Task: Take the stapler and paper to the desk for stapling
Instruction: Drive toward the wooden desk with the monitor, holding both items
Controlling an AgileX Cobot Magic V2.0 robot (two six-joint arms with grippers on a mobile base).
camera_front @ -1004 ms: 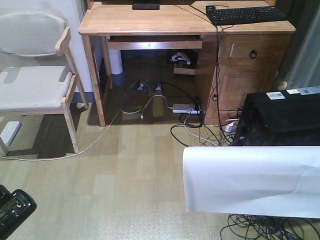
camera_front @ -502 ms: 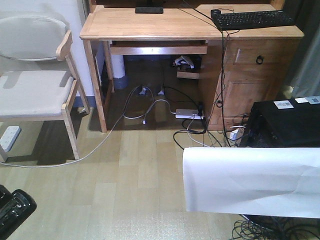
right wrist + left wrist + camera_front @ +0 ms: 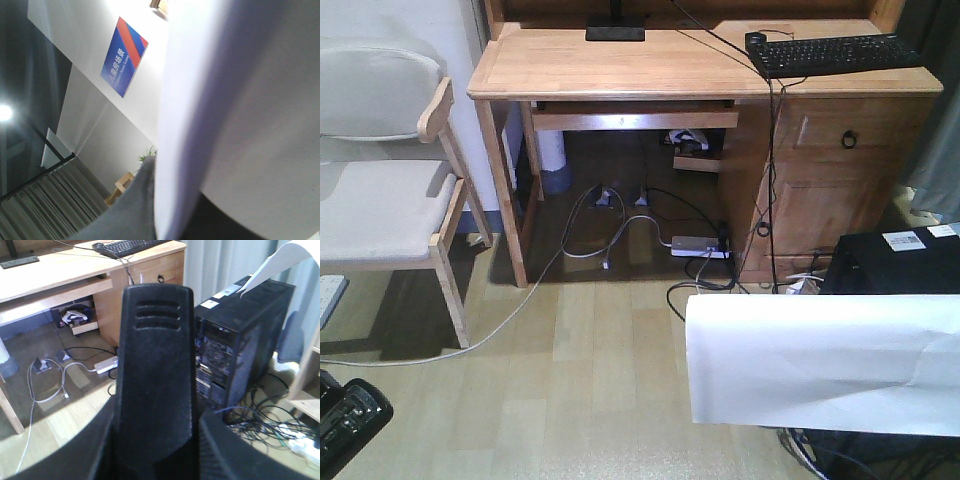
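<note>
The paper (image 3: 820,365) hangs in the air at the lower right of the front view, in front of a black computer tower (image 3: 895,265) and well apart from the pale, plank-grained tabletop (image 3: 650,65) at the top of the frame. It is thin, matte white and faintly creased. It looks limp and apt to sag or tear, so a pinch near one edge suits it best. The right wrist view is filled by the sheet, and whether the right claw is clenched on it cannot be told. In the left wrist view the left claw (image 3: 156,457) seems clamped around the stapler (image 3: 155,370), a stiff, grainy black plastic body with three slots. It looks compact, rigid and best gripped across its sides.
</note>
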